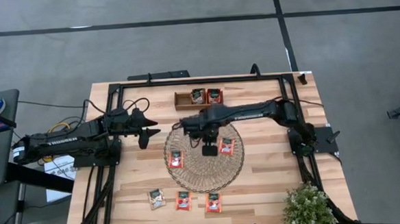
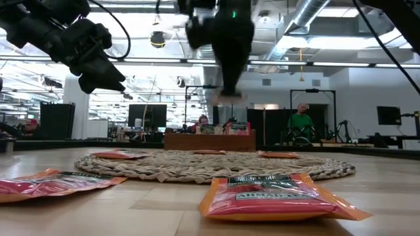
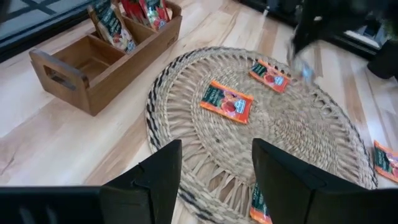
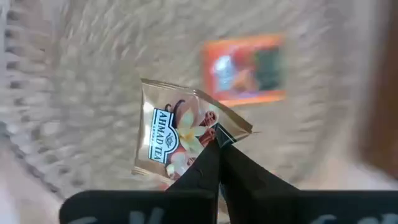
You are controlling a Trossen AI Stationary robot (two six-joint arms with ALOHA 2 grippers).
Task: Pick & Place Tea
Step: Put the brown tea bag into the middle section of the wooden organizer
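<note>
My right gripper [image 1: 209, 150] hangs over the round woven mat [image 1: 204, 173], shut on a pale tea sachet [image 4: 171, 134] with a flower picture. Three red-orange sachets [image 1: 176, 158] [image 1: 226, 146] lie flat on the mat. Three more sachets [image 1: 156, 198] [image 1: 183, 200] [image 1: 213, 203] lie on the table near its front edge. My left gripper [image 3: 217, 174] waits open to the left of the mat, raised above the table, with nothing between its fingers. My right gripper pinches the pale sachet's edge near one corner [image 4: 208, 127] between its two fingertips. The fingers come from above and point down. The sachet is lifted clear of the mat and hangs tilted below the fingertips.
A brown wooden compartment tray [image 1: 184, 101] stands beyond the mat's far side with upright sachets [image 1: 206, 95] in its right compartments. A potted plant [image 1: 308, 206] sits at the near right corner. People [image 2: 302, 121] show in the room beyond the table.
</note>
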